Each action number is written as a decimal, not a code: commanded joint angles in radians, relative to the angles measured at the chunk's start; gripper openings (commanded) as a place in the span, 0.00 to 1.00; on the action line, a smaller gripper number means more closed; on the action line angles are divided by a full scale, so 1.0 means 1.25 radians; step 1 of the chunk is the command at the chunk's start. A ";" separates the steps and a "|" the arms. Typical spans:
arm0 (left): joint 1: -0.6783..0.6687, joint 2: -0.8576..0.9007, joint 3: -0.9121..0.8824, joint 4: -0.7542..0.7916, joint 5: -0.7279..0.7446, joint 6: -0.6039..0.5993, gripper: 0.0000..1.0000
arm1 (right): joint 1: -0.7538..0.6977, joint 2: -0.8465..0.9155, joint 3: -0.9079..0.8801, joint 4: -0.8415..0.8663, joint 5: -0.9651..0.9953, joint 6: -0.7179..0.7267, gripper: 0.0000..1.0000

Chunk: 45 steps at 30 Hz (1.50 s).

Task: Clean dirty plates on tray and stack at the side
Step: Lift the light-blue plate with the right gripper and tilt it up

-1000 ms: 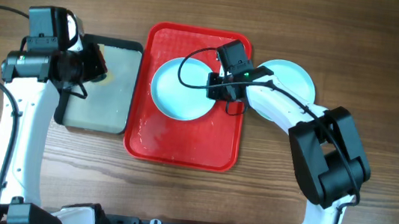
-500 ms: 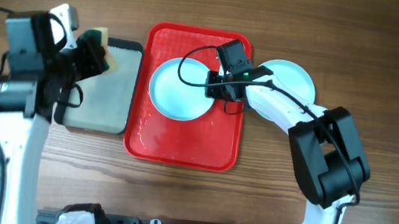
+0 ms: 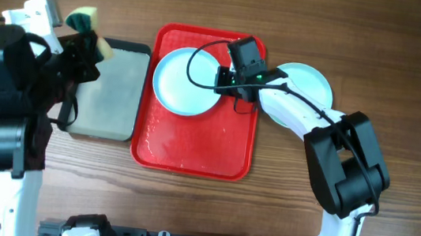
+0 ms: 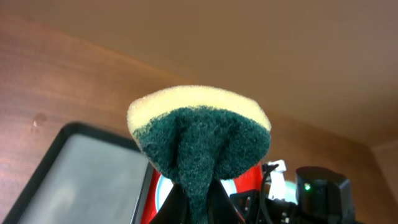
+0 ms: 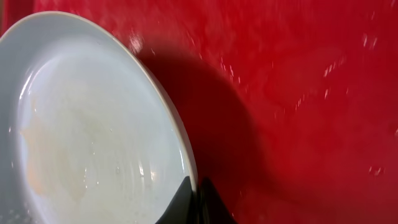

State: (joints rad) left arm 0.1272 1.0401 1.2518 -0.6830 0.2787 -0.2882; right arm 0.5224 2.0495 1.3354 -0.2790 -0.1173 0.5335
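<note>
A pale aqua plate [image 3: 184, 82] lies at the back of the red tray [image 3: 191, 148]. My right gripper [image 3: 221, 81] is shut on its right rim and tilts it up; the right wrist view shows the plate [image 5: 87, 137] with a faint orange smear, its rim pinched between the fingers [image 5: 196, 199], above the tray [image 5: 311, 112]. Another plate [image 3: 310, 82] lies on the table right of the tray, partly hidden by the right arm. My left gripper [image 3: 84, 38] is raised over the table's left side, shut on a green and yellow sponge [image 3: 83, 18], also in the left wrist view [image 4: 199, 134].
A dark grey metal tray [image 3: 110, 91] lies left of the red tray, also in the left wrist view [image 4: 81, 174]. The red tray's front half is wet and bare. Wood table all around.
My left gripper rose from the grey tray with the sponge and moved up and back. The right gripper shifted the plate slightly to the back of the red tray.
</note>
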 commanded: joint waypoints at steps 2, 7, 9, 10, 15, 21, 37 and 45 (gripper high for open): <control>0.002 -0.024 0.002 0.011 -0.004 -0.013 0.04 | 0.013 -0.027 0.051 0.038 0.045 -0.017 0.04; 0.002 -0.024 0.002 0.011 -0.005 -0.013 0.04 | 0.039 -0.027 0.051 0.096 0.101 -0.018 0.04; 0.002 -0.024 0.002 0.010 -0.005 -0.013 0.04 | 0.056 -0.027 0.051 0.135 0.100 -0.016 0.04; 0.002 -0.024 0.002 0.009 -0.005 -0.013 0.04 | 0.066 -0.027 0.051 0.158 0.101 -0.017 0.04; 0.002 -0.024 0.002 0.005 -0.005 -0.012 0.04 | 0.125 -0.027 0.051 0.254 0.139 -0.017 0.04; 0.002 -0.024 0.002 -0.013 -0.005 -0.012 0.04 | 0.219 -0.023 0.051 0.363 0.234 -0.073 0.04; 0.002 -0.023 0.002 -0.006 -0.028 -0.006 0.04 | 0.365 0.031 0.051 0.815 0.466 -0.956 0.04; 0.002 -0.018 0.002 0.013 -0.030 -0.006 0.04 | 0.361 0.056 0.051 0.926 0.399 -1.122 0.04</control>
State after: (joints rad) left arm 0.1272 1.0153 1.2518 -0.6796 0.2512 -0.2943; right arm 0.9730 2.0827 1.3830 0.8650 0.4324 -0.7200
